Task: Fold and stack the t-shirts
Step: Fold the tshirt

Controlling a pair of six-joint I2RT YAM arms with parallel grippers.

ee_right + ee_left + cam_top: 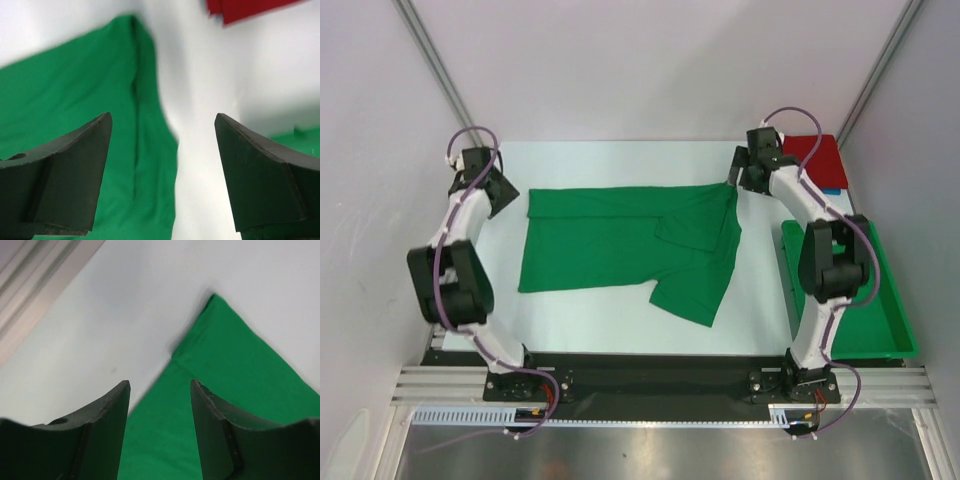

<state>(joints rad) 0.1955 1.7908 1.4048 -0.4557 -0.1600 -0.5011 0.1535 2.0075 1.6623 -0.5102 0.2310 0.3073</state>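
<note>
Between the dark fingers of the left gripper (pixel 160 385), which stand apart and hold nothing, lies a pointed corner of the green t-shirt (pixel 225 370), soft and flat. Bare white table (pixel 125 305) stretches ahead and to its left. The right gripper (pixel 162 120) gapes wider, also empty, over the shirt's folded edge. Clear table runs ahead of it, with a red t-shirt (pixel 245 7) beyond and a rigid green bin (pixel 895 320) to its right.

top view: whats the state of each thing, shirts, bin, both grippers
green t-shirt: flat on the table, partly folded
red t-shirt: folded, far right corner
blue t-shirt: only a sliver visible, state unclear
green bin: upright, right side
left gripper: open, holding nothing
right gripper: open, holding nothing
</note>
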